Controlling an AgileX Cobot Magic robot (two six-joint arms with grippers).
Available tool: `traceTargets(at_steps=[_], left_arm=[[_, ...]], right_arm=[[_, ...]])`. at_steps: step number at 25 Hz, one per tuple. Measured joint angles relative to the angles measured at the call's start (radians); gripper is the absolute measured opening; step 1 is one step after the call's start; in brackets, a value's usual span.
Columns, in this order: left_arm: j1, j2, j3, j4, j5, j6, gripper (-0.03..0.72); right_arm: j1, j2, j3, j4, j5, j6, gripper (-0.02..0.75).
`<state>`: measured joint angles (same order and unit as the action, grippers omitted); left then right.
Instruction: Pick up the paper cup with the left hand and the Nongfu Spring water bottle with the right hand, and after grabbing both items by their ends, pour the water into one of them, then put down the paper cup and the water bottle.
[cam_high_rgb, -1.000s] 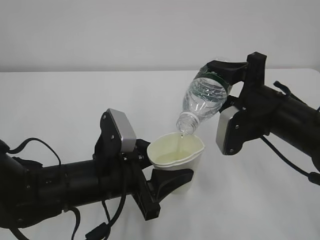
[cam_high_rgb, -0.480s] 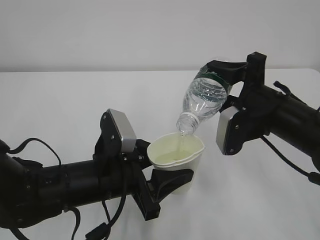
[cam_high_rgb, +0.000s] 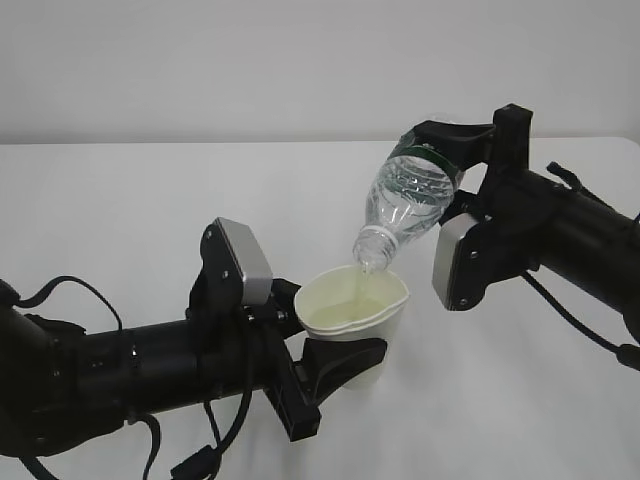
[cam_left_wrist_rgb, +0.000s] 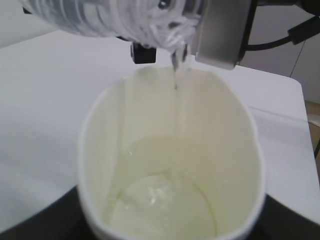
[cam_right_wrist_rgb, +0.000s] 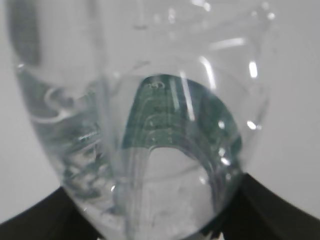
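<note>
Your bottle pours water into the cup.
Centre frame, your left gripper grasps the part-filled cup; upper right, your right gripper clasps the tilted bottle.

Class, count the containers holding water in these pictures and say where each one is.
2. The paper cup sits low at centre in the left gripper, partly filled. The Nongfu Spring water bottle is tilted above it, mouth down, in the right gripper. None seem hidden.
</note>
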<state>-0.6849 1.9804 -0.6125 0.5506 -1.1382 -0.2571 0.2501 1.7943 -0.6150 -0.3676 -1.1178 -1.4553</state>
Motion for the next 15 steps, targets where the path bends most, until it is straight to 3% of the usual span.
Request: traceTargets(at_steps=[15], left_arm=[[0.0,0.0,0.0,0.0,0.0,0.0,0.424]], right_arm=[[0.0,0.0,0.0,0.0,0.0,-0.006,0.479]])
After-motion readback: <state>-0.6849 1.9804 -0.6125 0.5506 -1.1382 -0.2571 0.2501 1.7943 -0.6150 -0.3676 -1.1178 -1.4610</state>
